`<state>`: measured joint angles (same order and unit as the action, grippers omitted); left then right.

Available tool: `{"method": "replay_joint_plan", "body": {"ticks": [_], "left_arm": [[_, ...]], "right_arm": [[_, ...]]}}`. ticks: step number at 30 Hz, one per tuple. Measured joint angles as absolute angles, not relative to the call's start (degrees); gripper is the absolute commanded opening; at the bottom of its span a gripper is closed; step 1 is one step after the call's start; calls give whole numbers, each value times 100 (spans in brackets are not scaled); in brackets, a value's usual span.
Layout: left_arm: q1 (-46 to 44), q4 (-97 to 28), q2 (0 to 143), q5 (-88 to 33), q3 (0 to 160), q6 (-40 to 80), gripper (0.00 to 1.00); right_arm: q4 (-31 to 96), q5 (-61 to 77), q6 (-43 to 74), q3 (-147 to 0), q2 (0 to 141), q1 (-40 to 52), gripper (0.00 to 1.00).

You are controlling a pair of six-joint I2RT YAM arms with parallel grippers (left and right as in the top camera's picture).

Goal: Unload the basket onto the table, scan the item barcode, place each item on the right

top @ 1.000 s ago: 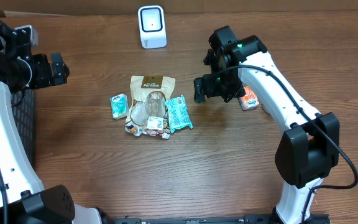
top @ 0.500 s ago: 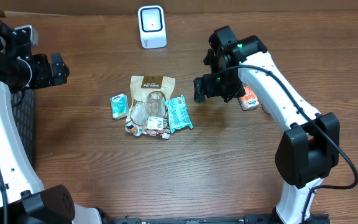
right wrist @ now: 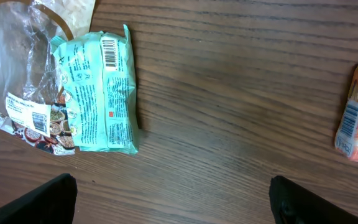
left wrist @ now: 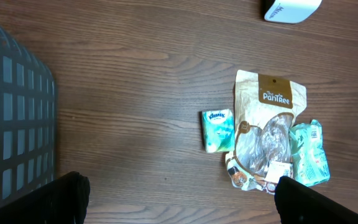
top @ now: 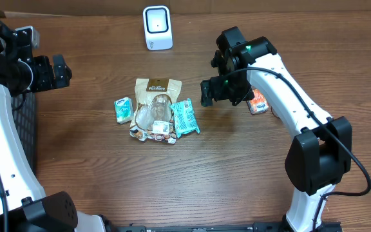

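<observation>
- Green pack (top: 186, 117) lies against the bag's (top: 156, 95) right edge, barcode up.
- Right gripper (top: 207, 92) hovers right of the bag, fingers spread.
- Left gripper (top: 60, 71), well left of the bag, fingers spread too.

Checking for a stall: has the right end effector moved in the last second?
No. The right end effector keeps its spot beside the orange packet.

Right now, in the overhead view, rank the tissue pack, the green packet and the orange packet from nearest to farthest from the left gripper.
From the left gripper:
1. Tissue pack, on the left side of the pile.
2. Green packet, on the pile's right edge.
3. Orange packet, far right, apart from the rest.
</observation>
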<state>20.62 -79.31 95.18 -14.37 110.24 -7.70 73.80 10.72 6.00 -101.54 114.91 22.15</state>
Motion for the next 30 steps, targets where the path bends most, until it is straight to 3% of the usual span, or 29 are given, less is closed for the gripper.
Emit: {"method": "replay_joint_plan", "body": {"ticks": [22, 30], "left_arm": [[2062, -7931, 9518, -1437, 11024, -770, 99], [2062, -7931, 9518, -1437, 11024, -770, 100]], "right_arm": [[7365, 1072, 596, -10154, 11491, 2215, 96], [8162, 1068, 598, -11030, 11493, 2217, 96]]}}
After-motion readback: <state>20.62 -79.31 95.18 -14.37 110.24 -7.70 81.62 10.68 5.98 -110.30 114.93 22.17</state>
